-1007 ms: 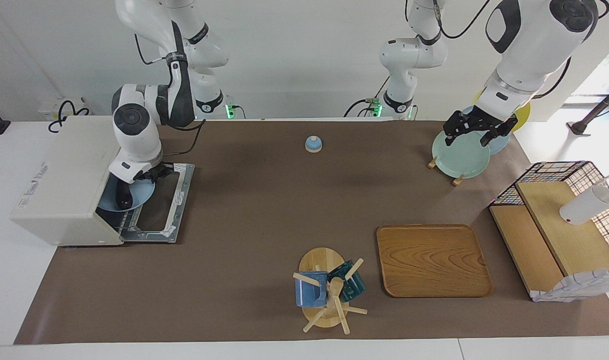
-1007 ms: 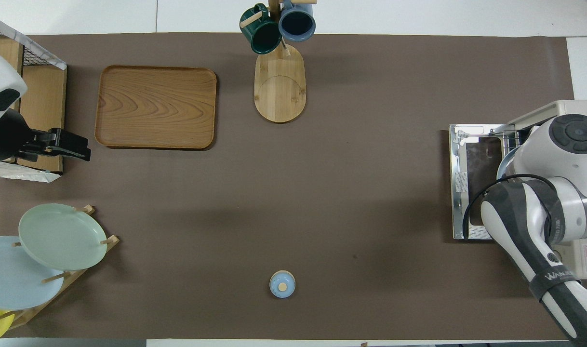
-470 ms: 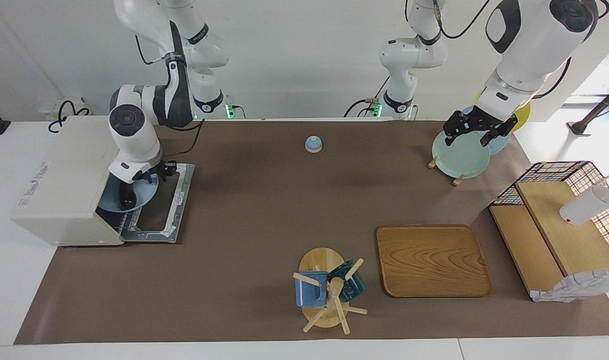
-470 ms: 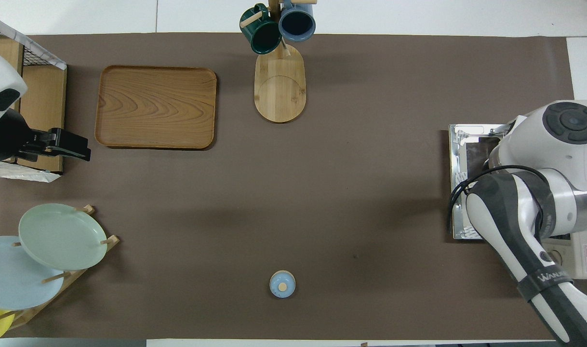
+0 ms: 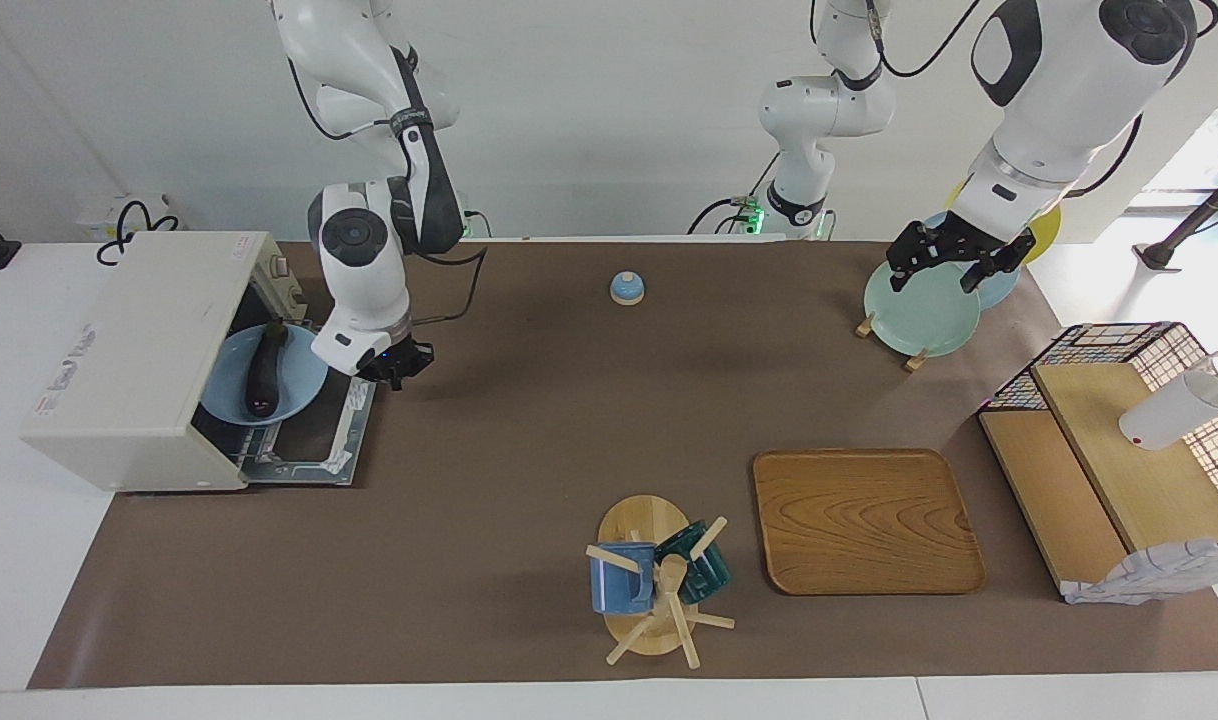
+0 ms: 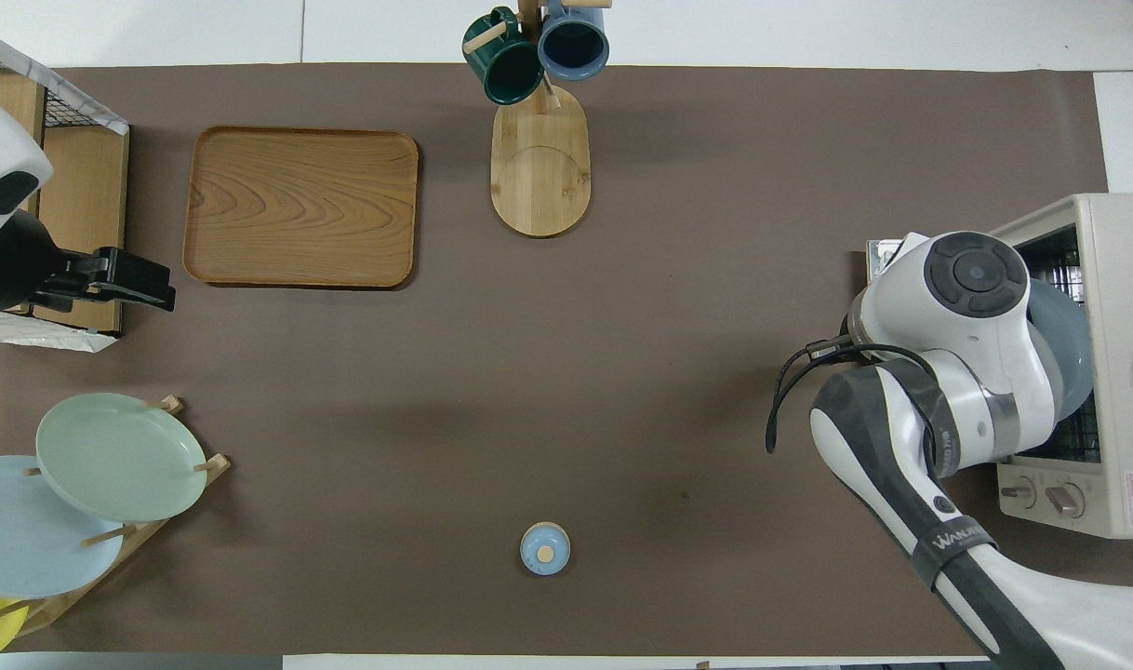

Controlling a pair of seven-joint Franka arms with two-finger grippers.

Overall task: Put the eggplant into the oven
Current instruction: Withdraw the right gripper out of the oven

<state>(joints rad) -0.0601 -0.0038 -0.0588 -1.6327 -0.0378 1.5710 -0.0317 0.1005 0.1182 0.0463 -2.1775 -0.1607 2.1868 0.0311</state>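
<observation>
The cream-white oven (image 5: pixel 129 360) stands at the right arm's end of the table with its door (image 5: pixel 314 440) folded down flat. The dark purple eggplant (image 5: pixel 265 370) lies on a light blue plate (image 5: pixel 299 385) inside the oven's opening. My right gripper (image 5: pixel 394 368) is outside the oven, just over the door's edge, apart from the eggplant and plate. In the overhead view the right arm covers the eggplant; the oven (image 6: pixel 1120 354) and the plate's rim (image 6: pixel 1076 354) show. My left gripper (image 5: pixel 931 282) waits open and empty, raised at the left arm's end.
A blue bell (image 5: pixel 626 288) sits near the robots. A mug tree (image 5: pixel 654 580) and a wooden tray (image 5: pixel 864 520) stand farther out. A plate rack (image 5: pixel 919 310) and a wire-sided wooden shelf (image 5: pixel 1119 470) are at the left arm's end.
My right gripper has drawn out of the oven and away from it, leaving the plate with the eggplant inside. The left arm has not moved.
</observation>
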